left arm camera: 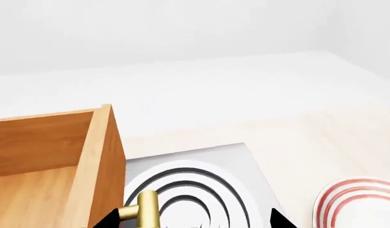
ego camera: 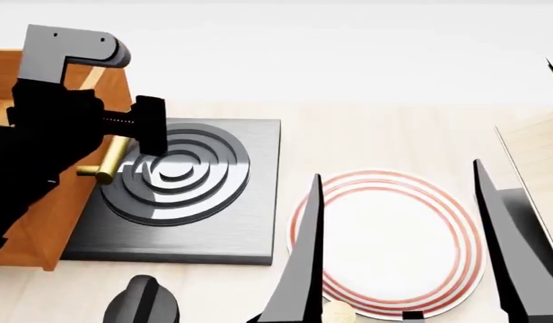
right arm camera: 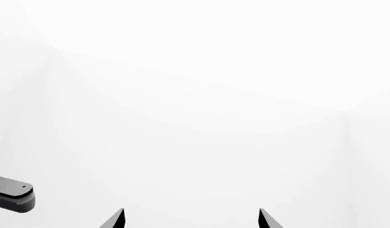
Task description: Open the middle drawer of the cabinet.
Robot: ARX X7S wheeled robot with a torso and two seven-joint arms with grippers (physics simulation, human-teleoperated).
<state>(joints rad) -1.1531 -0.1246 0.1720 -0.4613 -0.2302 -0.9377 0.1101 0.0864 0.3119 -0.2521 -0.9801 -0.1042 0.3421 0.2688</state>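
Pulling straight along the slide is what matters now — the middle drawer sits at the left edge of the head view, its box still shut in the cabinet and only the handle overhanging the stove plate. The left claw stands at the brass handle; its fingers flank the bar, but whether they pinch it I cannot tell. Keep the wrist level and draw evenly, or the bar could slip out. The right claw hangs spread wide and empty over the red-ringed plate at lower right — best left where it is.
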